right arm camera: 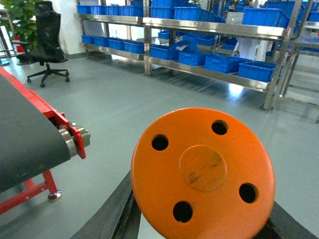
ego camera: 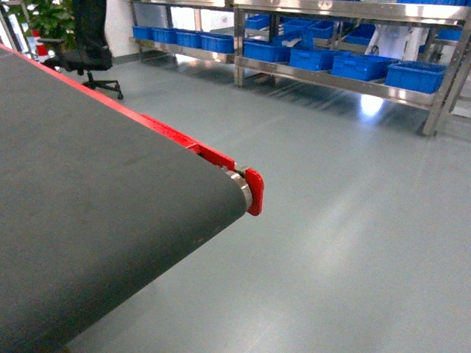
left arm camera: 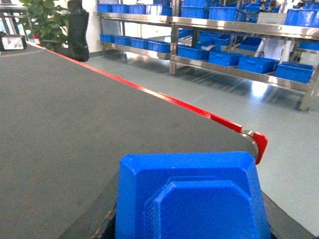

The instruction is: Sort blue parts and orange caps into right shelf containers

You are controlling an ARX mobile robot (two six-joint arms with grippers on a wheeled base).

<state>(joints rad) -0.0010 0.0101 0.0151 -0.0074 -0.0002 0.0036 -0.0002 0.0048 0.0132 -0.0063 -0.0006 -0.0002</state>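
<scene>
In the left wrist view a bright-blue blocky part (left arm camera: 192, 194) fills the lower frame, and my left gripper (left arm camera: 192, 224) is shut on it, with dark fingers (left arm camera: 94, 221) showing at either side. It hangs over the end of the dark conveyor belt (left arm camera: 65, 124). The right wrist view shows a round orange cap (right arm camera: 202, 172) with several holes, and my right gripper (right arm camera: 199, 224) is shut on it above the grey floor. The steel shelf (ego camera: 338, 79) with blue containers (ego camera: 416, 76) stands across the floor at the back. Neither gripper shows in the head view.
The belt's red side rail (ego camera: 176, 138) ends in a roller and red end cap (ego camera: 254, 191). A black office chair (ego camera: 90, 51) and a green plant (ego camera: 51, 18) stand at the far left. Open grey floor (ego camera: 346, 220) lies between belt and shelf.
</scene>
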